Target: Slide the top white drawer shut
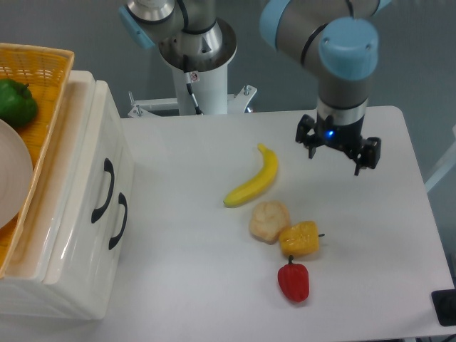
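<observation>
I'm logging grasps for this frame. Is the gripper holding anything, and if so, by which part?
Nothing is held. The gripper hangs open above bare table, to the right of the banana, with nothing between its fingers.

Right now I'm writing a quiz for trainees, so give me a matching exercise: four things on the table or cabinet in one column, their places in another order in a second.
Things:
1. banana
2. red pepper
3. green pepper
4. gripper

Places:
A. in the wicker basket on the cabinet
B. above the right side of the table, holding nothing
C. nearest the table's front edge
D. mid-table, left of the gripper

Pairs: 1-D, 2-C, 3-A, 4-B
</observation>
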Motion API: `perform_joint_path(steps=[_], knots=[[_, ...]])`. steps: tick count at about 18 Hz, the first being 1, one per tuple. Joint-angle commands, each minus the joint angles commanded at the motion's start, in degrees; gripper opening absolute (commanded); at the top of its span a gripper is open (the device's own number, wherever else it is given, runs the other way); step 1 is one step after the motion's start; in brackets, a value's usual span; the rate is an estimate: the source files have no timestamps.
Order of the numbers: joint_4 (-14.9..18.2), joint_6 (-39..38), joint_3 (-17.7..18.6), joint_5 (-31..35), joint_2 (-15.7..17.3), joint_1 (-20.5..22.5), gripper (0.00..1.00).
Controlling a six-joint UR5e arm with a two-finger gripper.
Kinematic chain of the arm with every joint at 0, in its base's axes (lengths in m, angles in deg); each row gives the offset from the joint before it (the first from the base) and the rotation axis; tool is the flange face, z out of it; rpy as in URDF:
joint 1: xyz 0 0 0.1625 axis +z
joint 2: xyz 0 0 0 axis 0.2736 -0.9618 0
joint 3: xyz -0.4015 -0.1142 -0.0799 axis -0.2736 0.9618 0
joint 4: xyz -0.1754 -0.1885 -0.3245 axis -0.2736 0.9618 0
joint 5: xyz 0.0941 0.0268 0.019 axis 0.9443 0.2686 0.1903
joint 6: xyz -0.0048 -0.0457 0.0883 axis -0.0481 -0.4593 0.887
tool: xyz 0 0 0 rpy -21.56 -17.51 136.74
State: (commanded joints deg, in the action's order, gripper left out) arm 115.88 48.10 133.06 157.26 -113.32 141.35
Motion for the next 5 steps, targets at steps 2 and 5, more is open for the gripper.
perform_joint_path(steps=[2, 5], knots=[[0.0, 1.1, 0.4, -0.7, 0.6, 0.8, 1.0], [0.1, 1.9, 1.0, -2.2, 1.3, 2.0, 1.0]])
